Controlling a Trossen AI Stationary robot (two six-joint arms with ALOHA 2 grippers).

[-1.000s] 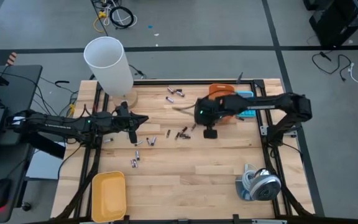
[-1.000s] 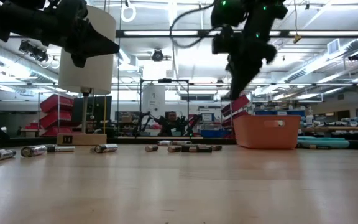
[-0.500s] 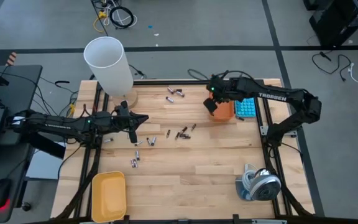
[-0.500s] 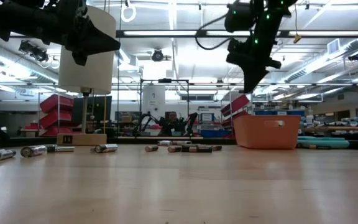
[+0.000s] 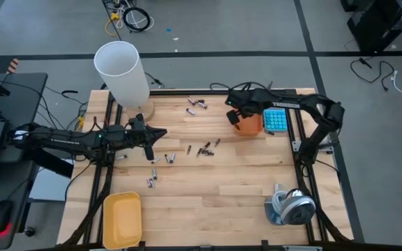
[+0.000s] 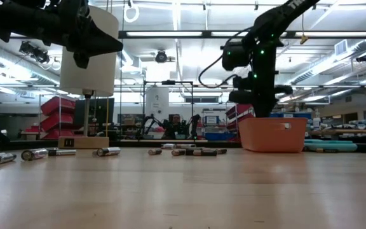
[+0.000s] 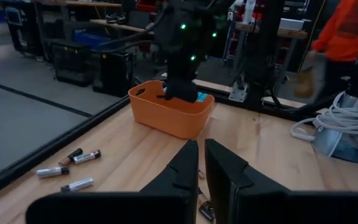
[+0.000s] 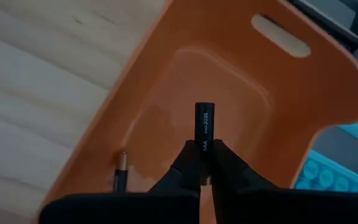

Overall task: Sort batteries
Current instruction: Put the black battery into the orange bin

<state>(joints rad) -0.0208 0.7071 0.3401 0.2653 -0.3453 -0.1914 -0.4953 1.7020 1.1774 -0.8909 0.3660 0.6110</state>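
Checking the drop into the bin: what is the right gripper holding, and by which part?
The right gripper pinches a black AAA battery by one end, over the orange bin.

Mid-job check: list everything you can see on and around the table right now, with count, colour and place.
loose batteries: roughly two dozen, silvery and dark, scattered over the table's middle and far side
held battery: one, black, in the right gripper above the orange bin
battery in bin: one, lying on the bin floor
orange bin: one, far right of table
calculator: one, blue, beside the bin
yellow tray: one, near left corner
white cylinder: one, far left, on a wooden base
clothes iron: one, grey, near right corner
person: one, orange top, beyond the table
left gripper: hovering left of centre, holding nothing
right gripper: shut on the held battery
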